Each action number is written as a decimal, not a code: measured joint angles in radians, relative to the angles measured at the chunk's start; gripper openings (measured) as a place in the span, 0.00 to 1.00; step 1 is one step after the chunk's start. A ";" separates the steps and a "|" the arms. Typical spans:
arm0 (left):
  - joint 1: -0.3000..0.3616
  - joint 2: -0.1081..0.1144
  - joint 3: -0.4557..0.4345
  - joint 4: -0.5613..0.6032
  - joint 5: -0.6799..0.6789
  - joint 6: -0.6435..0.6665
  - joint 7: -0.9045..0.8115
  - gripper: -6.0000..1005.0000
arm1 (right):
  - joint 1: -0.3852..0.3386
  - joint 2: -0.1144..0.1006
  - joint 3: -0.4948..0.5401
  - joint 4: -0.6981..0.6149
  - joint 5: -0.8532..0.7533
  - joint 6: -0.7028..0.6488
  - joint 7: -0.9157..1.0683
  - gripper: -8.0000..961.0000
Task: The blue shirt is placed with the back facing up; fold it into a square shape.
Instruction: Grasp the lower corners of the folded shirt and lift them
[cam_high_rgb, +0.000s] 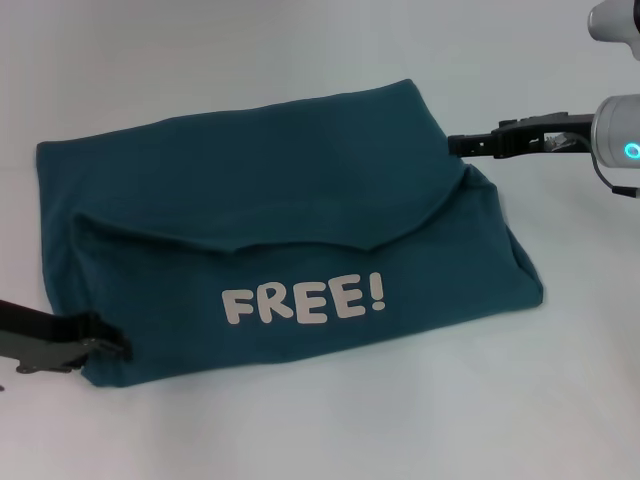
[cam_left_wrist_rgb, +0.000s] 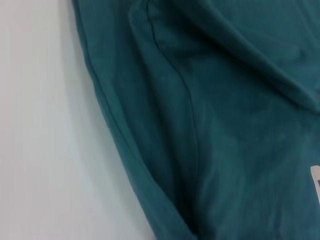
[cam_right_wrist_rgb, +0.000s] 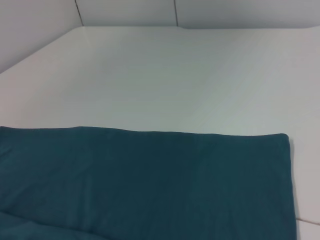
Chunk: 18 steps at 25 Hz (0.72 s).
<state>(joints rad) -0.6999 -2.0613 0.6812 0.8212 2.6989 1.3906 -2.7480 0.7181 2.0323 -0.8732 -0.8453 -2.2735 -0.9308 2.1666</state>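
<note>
Jaw state cannot be confirmed for either gripper. On the left gripper (cam_high_rgb: 118, 346) the black tips meet the near left corner of the blue shirt (cam_high_rgb: 290, 190), and the contact point is hidden against the cloth. On the right gripper (cam_high_rgb: 462, 146) the dark fingers reach the right edge of the garment, where the cloth lies well below them; no fabric is pinched there.

Item 1, table (cam_high_rgb: 300, 40): a plain white surface fills the head view and carries the garment. In the right wrist view its far edge meets a pale wall.

Item 2, blue shirt: it lies at the middle of the table as a broad, partly folded bundle, wider than it is deep. The upper layer is plain teal with a curved lower edge that overlaps the panel below. The right end bulges and slopes down to the table. The left wrist view shows soft ridges and a stitched seam running across the fabric (cam_left_wrist_rgb: 210, 130) beside bare tabletop. The right wrist view shows a flat teal layer (cam_right_wrist_rgb: 145, 180) with one straight edge and a square corner.

Item 3, white "FREE!" lettering (cam_high_rgb: 302, 299): it faces upward on the near panel, just below the curved edge.
</note>
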 joint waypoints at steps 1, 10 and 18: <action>0.000 0.000 0.000 0.000 0.000 0.000 0.002 0.54 | -0.002 0.001 -0.001 -0.006 0.000 -0.002 0.003 0.97; -0.002 0.000 0.000 0.001 -0.001 0.014 0.024 0.11 | -0.017 0.002 -0.005 -0.035 -0.003 -0.018 0.035 0.97; -0.004 0.003 0.000 0.007 -0.001 0.037 0.054 0.08 | -0.048 0.005 -0.005 -0.192 -0.246 -0.200 0.205 0.97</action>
<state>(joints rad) -0.7040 -2.0584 0.6809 0.8283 2.6982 1.4273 -2.6938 0.6702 2.0369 -0.8781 -1.0377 -2.5191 -1.1307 2.3717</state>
